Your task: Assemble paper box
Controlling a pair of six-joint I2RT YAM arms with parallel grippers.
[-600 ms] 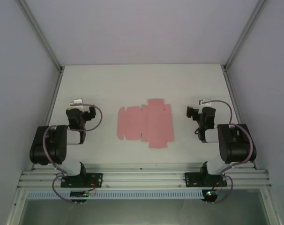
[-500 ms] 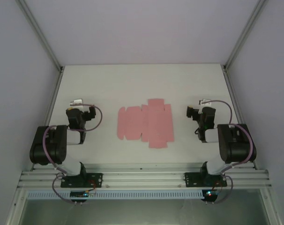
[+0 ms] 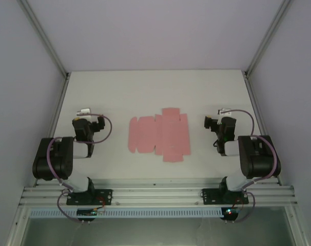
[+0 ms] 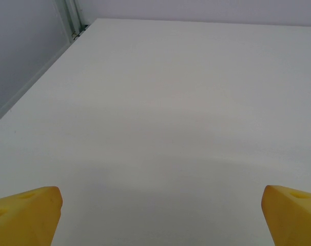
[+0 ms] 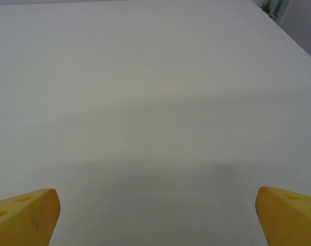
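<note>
Flat sheet, no fold made yet.
The pink paper box point(image 3: 159, 135) lies unfolded on the table point(image 3: 145, 92), with the left gripper point(image 4: 158, 218) at its nine o'clock and the right gripper point(image 5: 155, 218) at three, both spread wide and empty. Next, I reckon, one reaches for a flap.

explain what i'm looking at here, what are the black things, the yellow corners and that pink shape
The black things are two robot arms, the left arm and the right arm, bolted at the near edge of a white table. One picture looks down from above and behind them. The other two come from wrist cameras; the yellow corners are fingertips of the left gripper and right gripper, both open, holding nothing. The pink shape is the paper box, a flat unfolded sheet between the arms.
</note>
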